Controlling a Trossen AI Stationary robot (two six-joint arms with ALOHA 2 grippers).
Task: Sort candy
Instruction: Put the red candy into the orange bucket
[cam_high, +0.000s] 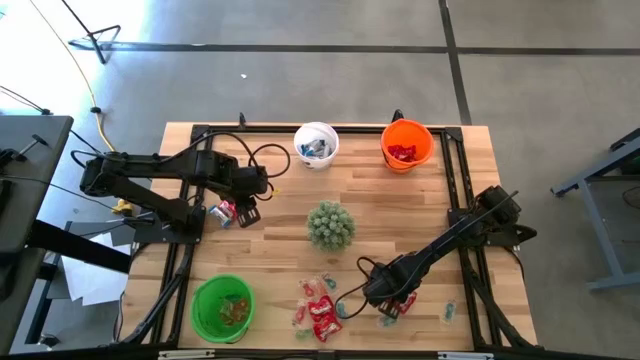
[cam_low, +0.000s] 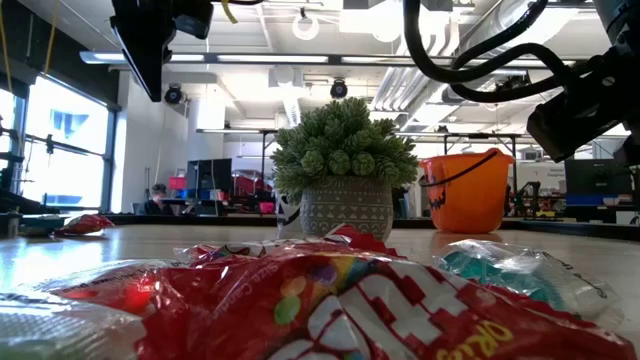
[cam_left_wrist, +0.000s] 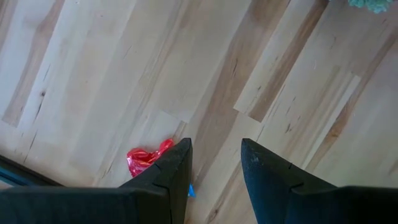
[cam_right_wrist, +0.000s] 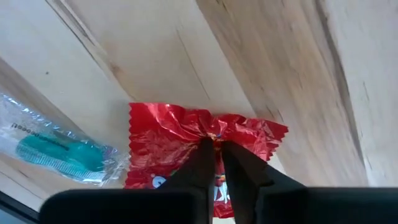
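Right claw (cam_right_wrist: 214, 163) clenched on a red packet (cam_right_wrist: 186, 140) near the counter's (cam_high: 400, 215) front edge, pinched mid-wrapper for a clean lift; left claw (cam_left_wrist: 214, 165) released, waiting by the left edge.

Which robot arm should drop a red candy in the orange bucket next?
The right one, probably. Its claw is pinched on a shiny red candy packet, and the round orange plastic bucket is on its side. The left claw is open and holds nothing.

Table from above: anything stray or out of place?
One red candy and one blue-and-silver candy lie together by the left gripper, far from the main candy pile. The right gripper is pinching a red packet.
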